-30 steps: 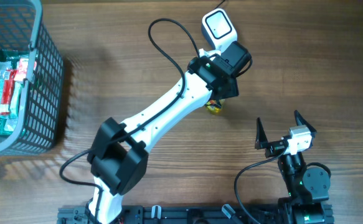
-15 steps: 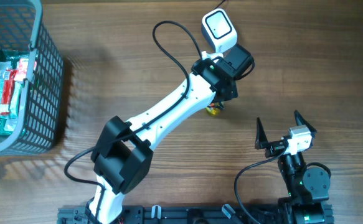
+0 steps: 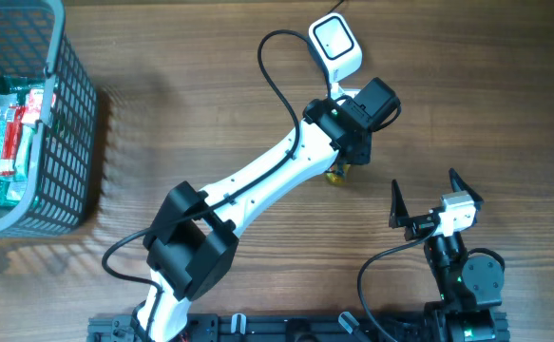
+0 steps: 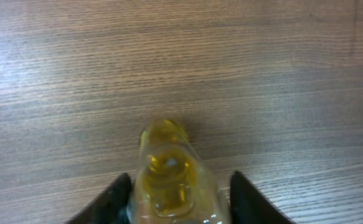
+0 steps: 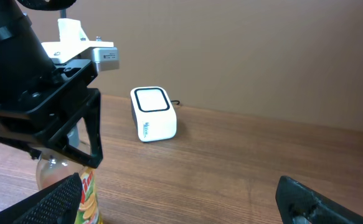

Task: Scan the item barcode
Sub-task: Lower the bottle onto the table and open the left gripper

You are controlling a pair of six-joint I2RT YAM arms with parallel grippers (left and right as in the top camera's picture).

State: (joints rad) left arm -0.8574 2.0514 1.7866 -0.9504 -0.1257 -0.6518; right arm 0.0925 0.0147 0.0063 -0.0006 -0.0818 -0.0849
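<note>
left gripper (image 4: 180, 190) flanking yellow bottle (image 4: 167, 163), white scanner (image 3: 334, 43) nearby, right gripper (image 3: 425, 188) agape

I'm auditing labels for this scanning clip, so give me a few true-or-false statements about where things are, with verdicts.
1. The white box-shaped scanner stands on the wooden table, outside the grey mesh basket. True.
2. The right gripper is holding the clear bottle with yellow contents. False: it is open, empty and well apart from the bottle.
3. The bottle sits between the fingers of the left gripper. True.
4. The basket is empty. False: green and red packets lie inside it.
</note>
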